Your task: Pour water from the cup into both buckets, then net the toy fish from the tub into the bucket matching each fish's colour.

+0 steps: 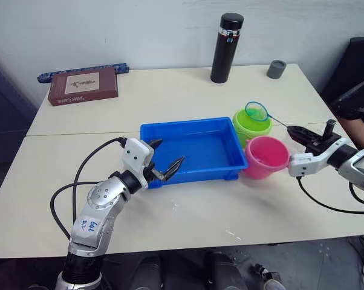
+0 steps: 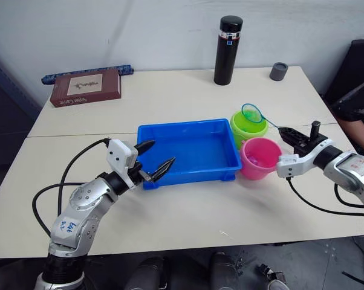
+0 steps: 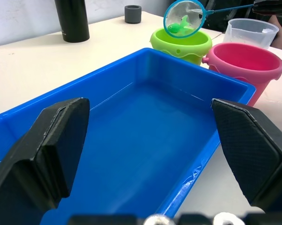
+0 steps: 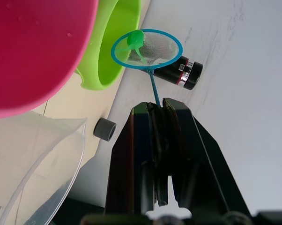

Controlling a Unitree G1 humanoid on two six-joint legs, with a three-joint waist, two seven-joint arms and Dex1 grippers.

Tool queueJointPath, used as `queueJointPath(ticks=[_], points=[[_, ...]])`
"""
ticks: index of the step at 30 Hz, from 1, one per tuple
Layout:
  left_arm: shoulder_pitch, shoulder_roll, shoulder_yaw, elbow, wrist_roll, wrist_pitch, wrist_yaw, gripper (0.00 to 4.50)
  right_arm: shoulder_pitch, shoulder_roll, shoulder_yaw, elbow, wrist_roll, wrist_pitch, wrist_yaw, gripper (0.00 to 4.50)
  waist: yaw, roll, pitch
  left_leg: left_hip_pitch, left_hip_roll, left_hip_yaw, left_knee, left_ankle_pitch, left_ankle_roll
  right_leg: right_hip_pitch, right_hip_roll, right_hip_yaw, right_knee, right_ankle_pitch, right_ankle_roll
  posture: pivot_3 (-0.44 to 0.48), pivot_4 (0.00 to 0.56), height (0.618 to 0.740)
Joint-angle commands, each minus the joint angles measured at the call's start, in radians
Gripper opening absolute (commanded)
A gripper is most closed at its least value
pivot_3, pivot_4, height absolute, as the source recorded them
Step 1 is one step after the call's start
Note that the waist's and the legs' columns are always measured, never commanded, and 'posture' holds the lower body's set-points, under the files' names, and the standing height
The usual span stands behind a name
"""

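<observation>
Right wrist view shows the right gripper (image 4: 160, 110) clamped on the thin handle of a small blue-rimmed mesh net (image 4: 147, 49), centre frame, holding a green toy fish (image 4: 134, 41) above the lime green plastic bucket (image 4: 114, 44). A tilt off-centre could drop it into the pink plastic bucket (image 4: 35, 51) just beside. The left gripper (image 1: 165, 162) hangs spread over the bright blue rectangular tub (image 1: 194, 151).

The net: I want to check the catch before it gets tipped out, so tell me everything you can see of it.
The net is a small round hoop with a blue rim, fine pale mesh and a thin blue handle. The right gripper is shut on the handle's far end. The hoop hangs over the lime green bucket, not touching it as far as the views show. A green toy fish lies in the mesh. The hoop is tilted rather than level. The pink bucket stands beside it.
</observation>
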Motion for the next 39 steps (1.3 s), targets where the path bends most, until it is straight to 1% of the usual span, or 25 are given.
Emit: queueJointPath(ticks=[1,8,11,17,18,20,22,23,25,26,28,31,34,39], points=[[0.001,0.003,-0.007,-0.036,-0.01,-0.021,-0.009,4.46,0.006,-0.031,-0.028,-0.037,0.021,0.014,-0.001,0.0,0.001,0.0,0.0,0.0,0.0,0.0,0.0,0.0,0.0,0.0,0.0,0.0,0.0,0.0,0.0,0.0,0.15,0.74],[-0.002,0.005,-0.008,-0.032,-0.009,-0.021,-0.01,4.46,0.0,-0.03,-0.047,-0.051,0.054,0.037,0.01,0.0,0.001,0.0,0.0,0.0,0.0,0.0,0.0,0.0,0.0,0.0,0.0,0.001,0.0,0.0,0.0,0.0,0.15,0.74],[-0.001,0.004,-0.011,-0.031,-0.007,-0.023,-0.011,4.46,0.019,-0.027,-0.034,-0.053,0.05,0.038,0.011,0.0,0.001,0.0,0.0,0.0,0.0,0.0,0.0,0.0,0.0,0.0,0.0,0.001,0.0,0.0,0.0,0.0,0.15,0.74],[-0.003,0.002,-0.011,-0.027,-0.007,-0.026,-0.011,4.46,0.003,-0.021,-0.06,-0.07,0.111,0.061,0.036,0.0,0.001,0.0,0.0,0.0,0.0,0.001,0.0,0.0,0.0,0.0,0.0,0.001,0.0,0.0,0.0,0.0,0.15,0.74],[-0.003,0.002,-0.011,-0.026,-0.007,-0.026,-0.012,4.46,0.009,-0.016,-0.069,-0.079,0.146,0.062,0.053,0.0,0.001,0.0,0.0,0.0,0.0,0.001,0.0,0.0,0.0,0.0,0.0,0.001,0.0,0.0,0.0,0.0,0.15,0.74],[-0.003,0.003,-0.01,-0.025,-0.008,-0.027,-0.013,4.46,0.023,0.017,-0.107,-0.111,0.284,0.084,0.115,0.0,0.001,0.0,0.0,0.0,0.0,0.001,0.0,0.0,0.0,0.0,0.0,0.001,0.0,0.0,0.001,0.0,0.15,0.74],[-0.002,0.006,-0.007,-0.025,-0.008,-0.029,-0.016,4.46,0.03,0.072,-0.158,-0.18,0.503,0.153,0.229,0.0,-0.001,0.0,0.0,0.0,0.0,0.001,0.0,0.0,0.0,0.0,0.0,0.001,0.0,0.0,0.001,0.0,0.15,0.74],[-0.001,0.007,-0.005,-0.026,-0.009,-0.029,-0.018,4.46,0.034,0.088,-0.174,-0.213,0.578,0.172,0.276,0.0,-0.001,0.0,0.0,0.0,0.001,0.001,0.001,0.0,0.0,0.0,0.001,0.001,0.0,0.001,0.001,0.0,0.15,0.74],[0.001,0.01,-0.002,-0.028,-0.01,-0.029,-0.021,4.46,0.052,0.112,-0.193,-0.3,0.716,0.211,0.37,0.0,0.0,0.0,0.0,0.0,0.001,0.0,0.001,0.0,0.0,0.001,0.001,0.001,0.001,0.001,0.001,0.0,0.15,0.74],[0.002,0.011,-0.001,-0.028,-0.011,-0.03,-0.022,4.46,0.059,0.119,-0.199,-0.328,0.752,0.228,0.398,0.0,0.001,0.0,0.0,0.0,0.001,0.0,0.001,0.0,0.0,0.001,0.001,0.001,0.001,0.001,0.001,0.0,0.15,0.74],[0.005,0.016,0.004,-0.029,-0.011,-0.031,-0.026,4.46,0.1,0.148,-0.2,-0.45,0.918,0.324,0.478,0.0,0.003,0.0,0.0,0.0,0.001,0.0,0.001,0.0,0.001,0.001,0.001,0.0,0.001,0.001,0.001,0.0,0.15,0.74],[0.009,0.021,0.009,-0.035,-0.013,-0.033,-0.03,4.46,0.17,0.159,-0.192,-0.597,1.088,0.448,0.573,0.0,0.004,0.0,0.0,0.0,0.001,0.0,0.001,-0.001,0.002,0.001,0.001,0.0,0.0,0.001,0.002,0.0,0.15,0.74],[0.009,0.024,0.011,-0.043,-0.014,-0.033,-0.031,4.46,0.224,0.158,-0.189,-0.679,1.187,0.544,0.634,0.0,0.006,0.0,0.0,0.0,0.001,-0.001,0.002,-0.003,0.006,0.001,0.0,0.0,0.001,0.001,0.002,0.0,0.15,0.74],[0.013,0.029,0.041,-0.102,-0.054,-0.026,-0.042,4.46,0.289,0.148,-0.188,-0.76,1.241,0.585,0.719,0.0,0.007,0.0,0.0,0.0,0.0,-0.002,0.002,-0.004,0.007,0.002,0.0,0.0,0.0,0.001,0.002,0.0,0.15,0.74]])
